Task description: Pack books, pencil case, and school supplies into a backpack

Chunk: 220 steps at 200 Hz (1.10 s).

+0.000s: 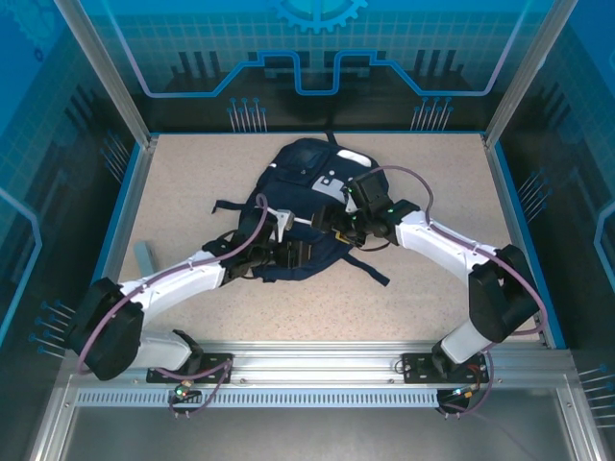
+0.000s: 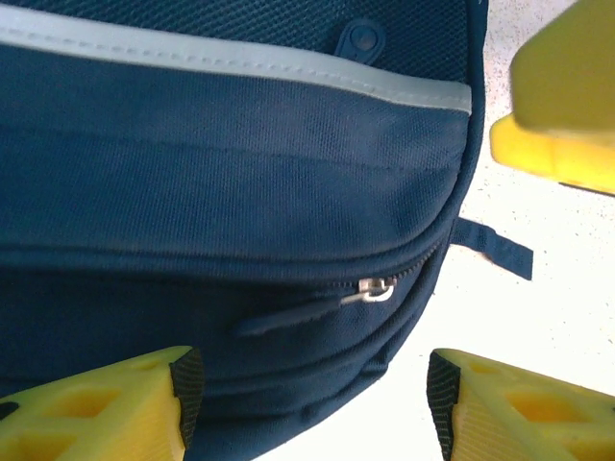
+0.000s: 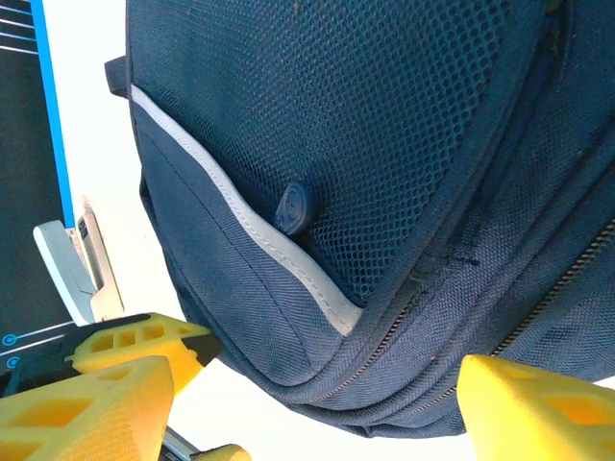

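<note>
Top view: we see the large navy-blue fabric backpack (image 1: 300, 165) lying mid-table on the beige speckled tabletop (image 1: 183, 182). Bare surface lies to its left, right and front, and its top reaches almost to the back wall.
Left wrist view: the left gripper (image 2: 312, 394) is spread wide, above the backpack's curved edge. The small silver zipper pull (image 2: 377, 288) lies near that edge, with open table to its right.
Right wrist view: the right gripper (image 3: 332, 384) is spread wide, straddling the backpack's rounded edge.
</note>
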### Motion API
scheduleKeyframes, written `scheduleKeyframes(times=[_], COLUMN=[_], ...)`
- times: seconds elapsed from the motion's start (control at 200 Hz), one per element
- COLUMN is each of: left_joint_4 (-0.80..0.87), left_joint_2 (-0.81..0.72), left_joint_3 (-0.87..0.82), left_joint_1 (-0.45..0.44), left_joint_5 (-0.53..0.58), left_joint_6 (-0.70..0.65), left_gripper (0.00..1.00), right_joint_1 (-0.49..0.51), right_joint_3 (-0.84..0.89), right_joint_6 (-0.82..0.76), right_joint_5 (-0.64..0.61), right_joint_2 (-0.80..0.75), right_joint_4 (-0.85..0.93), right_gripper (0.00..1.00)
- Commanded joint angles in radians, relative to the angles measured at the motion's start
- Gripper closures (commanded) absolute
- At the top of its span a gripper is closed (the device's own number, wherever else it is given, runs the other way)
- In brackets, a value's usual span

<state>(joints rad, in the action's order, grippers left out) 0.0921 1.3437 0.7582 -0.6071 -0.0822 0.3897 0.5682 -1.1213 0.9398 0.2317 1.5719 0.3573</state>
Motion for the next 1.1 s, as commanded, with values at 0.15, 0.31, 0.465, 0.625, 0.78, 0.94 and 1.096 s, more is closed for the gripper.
scheduleKeyframes(times=[0.15,0.31,0.465,0.625,0.78,0.94,1.096], left_joint_4=[-0.037,-0.038,-0.050,-0.052,-0.053,-0.027,0.006], left_joint_2=[0.091,0.102,0.098,0.099,0.106,0.117,0.114], left_joint_3=[0.074,0.084,0.072,0.061,0.059,0.069,0.069], left_joint_1=[-0.005,-0.005,-0.005,-0.005,-0.006,-0.005,-0.005], left_joint_5=[0.006,-0.021,-0.064,-0.087,-0.078,-0.096,-0.127], left_joint_6=[-0.062,-0.076,-0.101,-0.135,-0.175,-0.240,-0.288], left_gripper=[0.36,0.37,0.48,0.58,0.62,0.68,0.70], right_joint_1=[-0.011,-0.012,-0.012,-0.011,-0.009,-0.007,-0.004], right_joint_3=[-0.044,-0.048,-0.049,-0.052,-0.057,-0.067,-0.077], right_joint_6=[0.007,0.006,0.013,0.022,0.031,0.031,0.033], right_joint_5=[0.057,0.067,0.078,0.080,0.086,0.084,0.077], right_joint_2=[0.039,0.055,0.074,0.092,0.108,0.122,0.135], right_joint_4=[0.001,0.006,0.006,0.004,0.002,0.011,0.021], right_gripper=[0.23,0.23,0.26,0.31,0.37,0.42,0.49])
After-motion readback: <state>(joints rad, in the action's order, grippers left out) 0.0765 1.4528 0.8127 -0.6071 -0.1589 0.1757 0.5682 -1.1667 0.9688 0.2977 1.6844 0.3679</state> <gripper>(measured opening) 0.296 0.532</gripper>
